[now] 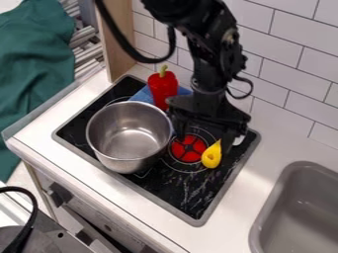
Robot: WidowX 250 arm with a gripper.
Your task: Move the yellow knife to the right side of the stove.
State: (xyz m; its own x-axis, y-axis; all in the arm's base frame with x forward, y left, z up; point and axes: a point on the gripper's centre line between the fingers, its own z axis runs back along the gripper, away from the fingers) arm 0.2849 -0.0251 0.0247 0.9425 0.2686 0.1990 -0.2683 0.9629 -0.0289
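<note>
Stovetop [204, 185] between yellow knife [210, 161] and rim [232, 173]

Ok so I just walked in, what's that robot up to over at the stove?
A black robot arm is at work over the stove, apparently on the yellow knife. Its jaws stand apart above the red burner, with the knife near the one on the sink side; I can't tell whether they touch. The knife is beside the burner, toward the stove's right. A metal pot sits on the left, with a red pepper behind it.
</note>
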